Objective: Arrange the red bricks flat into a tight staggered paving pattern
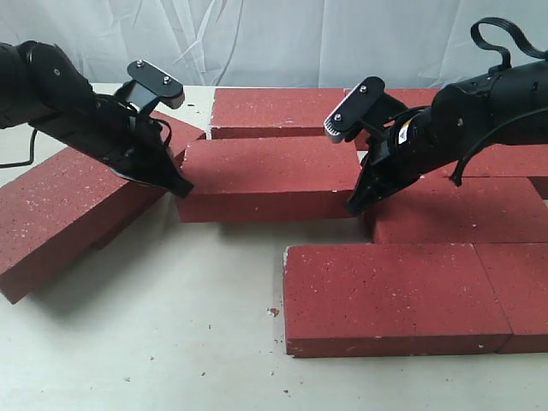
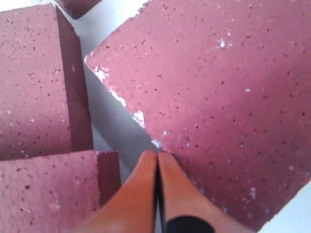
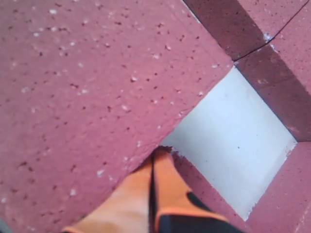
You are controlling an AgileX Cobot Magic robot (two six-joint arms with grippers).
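The bricks (image 1: 394, 295) are thick, dark red rectangular blocks, sharp-edged, rough and white-speckled, lying flat in loosely staggered rows on the table, except a left brick (image 1: 68, 214) that sits askew and the middle brick, held up off the table between the grippers. The left gripper (image 1: 181, 188) and right gripper (image 1: 355, 205), each pinched closed with nothing between its jaws, set their tips at opposite ends of the middle brick (image 1: 270, 180). The rightmost bricks run off the frame and the arms hide parts of the back row; the table (image 1: 171, 360) is pale, matte and crumb-dotted, with a white cloth (image 1: 257, 34) behind.

Open table (image 1: 171, 342) front-left — red bricks (image 1: 394, 295) across right and rear.
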